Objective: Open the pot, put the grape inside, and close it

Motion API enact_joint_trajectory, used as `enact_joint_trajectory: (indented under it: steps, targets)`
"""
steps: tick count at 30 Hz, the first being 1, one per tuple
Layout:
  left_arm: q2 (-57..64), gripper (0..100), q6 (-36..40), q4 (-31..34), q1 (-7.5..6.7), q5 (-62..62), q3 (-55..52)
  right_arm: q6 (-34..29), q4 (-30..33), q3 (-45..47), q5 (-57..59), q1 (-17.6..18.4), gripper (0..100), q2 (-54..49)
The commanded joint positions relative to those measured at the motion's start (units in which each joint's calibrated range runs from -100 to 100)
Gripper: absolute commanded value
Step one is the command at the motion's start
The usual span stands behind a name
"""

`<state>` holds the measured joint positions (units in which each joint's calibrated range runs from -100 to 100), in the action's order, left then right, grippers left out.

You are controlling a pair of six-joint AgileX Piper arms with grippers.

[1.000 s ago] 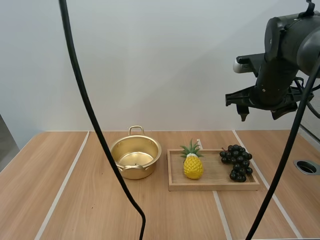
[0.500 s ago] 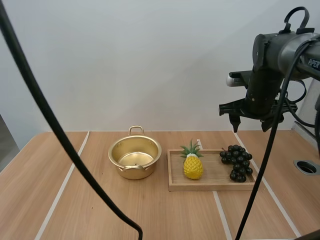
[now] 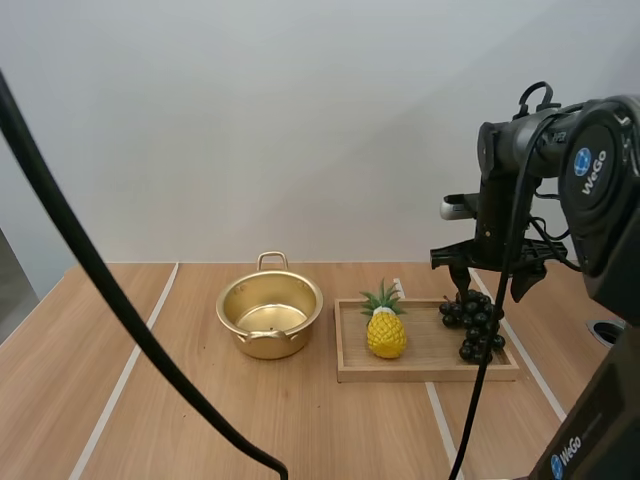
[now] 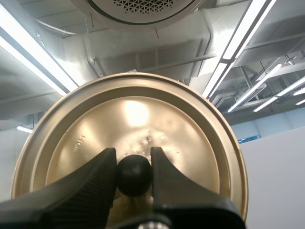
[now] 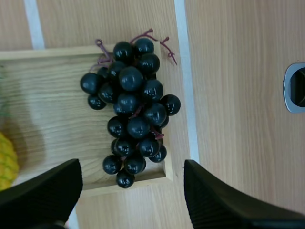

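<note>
Between the fingers of our left gripper (image 4: 133, 158) we pinch the black knob (image 4: 134, 175) of the golden lid (image 4: 143, 114), the wrist tipped upward. Well to the left of our right gripper (image 3: 488, 292), the pot (image 3: 270, 315) stands open on the table (image 3: 150, 400). Nearer that gripper, a wooden tray (image 3: 430, 368) holds a toy pineapple (image 3: 386, 332) and, at its right end, the bunch of grapes (image 3: 476, 325). Our right arm reaches down with its wrist pointing at the table. Its fingers stand wide apart just above the grapes, one to each side of the bunch.
</note>
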<state>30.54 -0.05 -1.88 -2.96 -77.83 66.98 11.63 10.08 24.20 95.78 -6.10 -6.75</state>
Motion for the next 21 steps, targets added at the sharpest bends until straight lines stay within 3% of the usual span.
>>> enact_joint_trajectory:
  steps: [1, 19, 21]
  targets:
    - [0.0, 0, 0.6, 0.4, -0.06, 0.5, 0.2, -0.2, 2.2, 0.1, -1.0, -0.2, 100, 2.3]
    - [-0.1, 0, 0.4, 0.4, -0.06, -0.3, 0.2, -0.2, 3.5, 0.1, -7.9, -0.2, 100, 13.3]
    - [-0.1, 0, 0.4, 0.4, -0.06, -1.1, 0.2, -0.2, 3.5, 0.1, -8.7, -0.2, 93, 14.0]
